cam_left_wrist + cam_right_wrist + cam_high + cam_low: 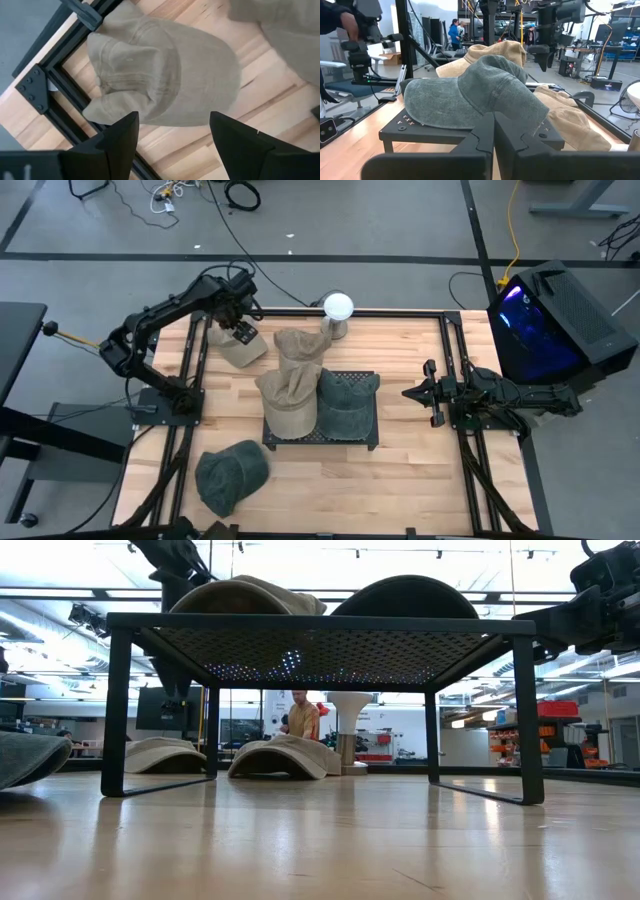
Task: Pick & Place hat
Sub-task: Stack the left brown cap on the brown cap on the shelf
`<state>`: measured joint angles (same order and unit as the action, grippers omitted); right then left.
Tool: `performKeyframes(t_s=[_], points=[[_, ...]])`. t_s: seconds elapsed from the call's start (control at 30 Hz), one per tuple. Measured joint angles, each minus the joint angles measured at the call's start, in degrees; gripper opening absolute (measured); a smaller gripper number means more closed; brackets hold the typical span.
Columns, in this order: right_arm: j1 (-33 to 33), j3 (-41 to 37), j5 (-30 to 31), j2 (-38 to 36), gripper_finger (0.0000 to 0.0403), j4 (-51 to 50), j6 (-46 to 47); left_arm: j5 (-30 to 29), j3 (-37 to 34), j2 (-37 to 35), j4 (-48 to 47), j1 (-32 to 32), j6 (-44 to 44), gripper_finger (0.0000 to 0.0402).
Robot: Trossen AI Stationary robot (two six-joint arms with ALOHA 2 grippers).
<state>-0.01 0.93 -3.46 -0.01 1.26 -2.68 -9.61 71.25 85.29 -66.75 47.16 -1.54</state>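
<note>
Currently no readable brand, label or writing on any hat or on the rig. Left gripper [241,332] hangs over the tan hat [237,348] at the table's far-left corner; its fingers [116,136] are spread wide with nothing between them, and in the left wrist view the hat lies flat on the wood below, crown dented, brim away from the black frame rail [65,82]. That hat sits just inside the rail, so little margin on that side; bare wood [225,405] between it and the rack. Black mesh rack [345,436] stands mid-table carrying a tan hat [289,405] on its left half and a grey-green hat [346,402] on its right half, touching each other. Another tan hat [302,348] lies on the table behind the rack, near the white dome-topped stand [338,313]. A second grey-green hat [230,475] lies on the table front-left, well apart from the rack. Right gripper [409,392] waits at the table's right side, fingers closed on nothing, pointing at the rack with a clear strip of wood between. Front of the table to the right of the front-left hat is open. Low view shows free space under the rack. People are visible in the room beyond the table.
</note>
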Motion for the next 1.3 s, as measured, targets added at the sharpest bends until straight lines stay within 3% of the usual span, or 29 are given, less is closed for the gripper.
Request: performKeyframes(t_s=[0.17,0.83,1.3], points=[[0.0,0.0,0.0,0.0,0.0015,0.0,0.0,0.1,0.0,2.0,0.0,1.8,4.0,0.0248],[0.0,0.0,0.0,0.0,0.0015,0.0,0.0,0.5,0.0,12.1,2.5,4.2,5.4,0.0248],[0.0,0.0,0.0,0.0,0.0015,0.0,0.0,2.4,-3.3,13.4,5.0,5.8,5.9,0.0248]])
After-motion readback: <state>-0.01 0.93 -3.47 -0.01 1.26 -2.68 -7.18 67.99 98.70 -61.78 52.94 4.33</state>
